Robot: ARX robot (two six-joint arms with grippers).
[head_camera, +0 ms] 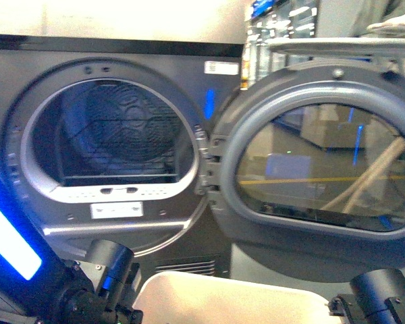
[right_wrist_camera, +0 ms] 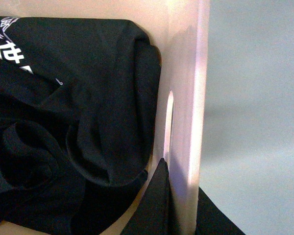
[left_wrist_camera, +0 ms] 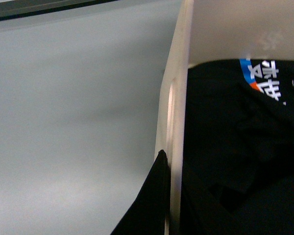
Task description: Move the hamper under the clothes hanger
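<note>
Right gripper (right_wrist_camera: 182, 208) fingers (right_wrist_camera: 157, 205) sit closest to the lens in the right wrist view. One dark finger is inside the hamper (right_wrist_camera: 186, 98) wall and one outside it, so the beige wall is pinched between them just beside the slot-shaped handle cut-out (right_wrist_camera: 169, 122). That hand is clamped on the hamper's side.

In the left wrist view, one dark finger (left_wrist_camera: 149, 205) of the left gripper (left_wrist_camera: 170, 196) lies against the outer face of the opposite wall, its tip touching the plastic. The inner side there is black on black, so I cannot tell whether this hand is clenched or loose.

A crumpled black garment (right_wrist_camera: 78, 122) fills the hamper, with a blue, orange and white print (left_wrist_camera: 264, 78) showing at one end. Pale grey floor (left_wrist_camera: 73, 122) lies outside both walls.

From the front view, the left arm (head_camera: 108, 266) and right arm (head_camera: 381, 297) both reach down at the bottom edge of the picture, one on each side of the hamper's rounded rim. The left arm carries a glowing blue light strip (head_camera: 7, 243).

The hamper stands low between the arms, near a dark grey dryer (head_camera: 27, 67). Its round door (head_camera: 304, 236) is swung wide open to the right, and the drum (head_camera: 121, 128) is exposed.
</note>
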